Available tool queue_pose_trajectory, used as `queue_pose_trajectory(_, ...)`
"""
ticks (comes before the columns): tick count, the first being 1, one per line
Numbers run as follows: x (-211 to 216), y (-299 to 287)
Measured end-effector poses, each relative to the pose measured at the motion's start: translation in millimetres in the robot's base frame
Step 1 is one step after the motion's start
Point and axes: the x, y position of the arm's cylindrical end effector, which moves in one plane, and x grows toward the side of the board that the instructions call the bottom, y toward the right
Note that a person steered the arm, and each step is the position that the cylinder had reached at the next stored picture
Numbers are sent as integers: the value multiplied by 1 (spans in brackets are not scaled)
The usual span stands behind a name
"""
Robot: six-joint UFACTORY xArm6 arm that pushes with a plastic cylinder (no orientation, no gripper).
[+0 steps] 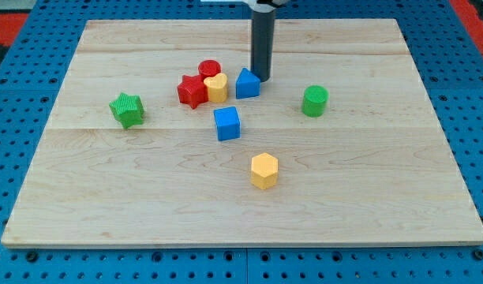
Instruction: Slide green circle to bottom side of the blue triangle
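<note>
The green circle (314, 101) stands on the wooden board at the view's right of centre. The blue triangle (247, 83) sits near the board's middle top, to the left of the green circle. My tip (262, 77) rests just at the triangle's upper right, touching or nearly touching it. The rod rises straight toward the view's top. The green circle is well apart from the tip, to its right and slightly lower.
A red circle (209, 69), a red star (192, 91) and a yellow heart (217, 87) cluster left of the triangle. A blue cube (226, 123) lies below it. A yellow hexagon (264, 170) sits lower. A green star (127, 109) is at the left.
</note>
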Motion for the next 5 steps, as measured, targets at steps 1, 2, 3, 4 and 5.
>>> queue_pose_trajectory(1, 0, 1)
queue_pose_trajectory(2, 0, 52)
queue_pose_trajectory(3, 0, 128)
queue_pose_trajectory(4, 29, 159)
queue_pose_trajectory(5, 63, 159)
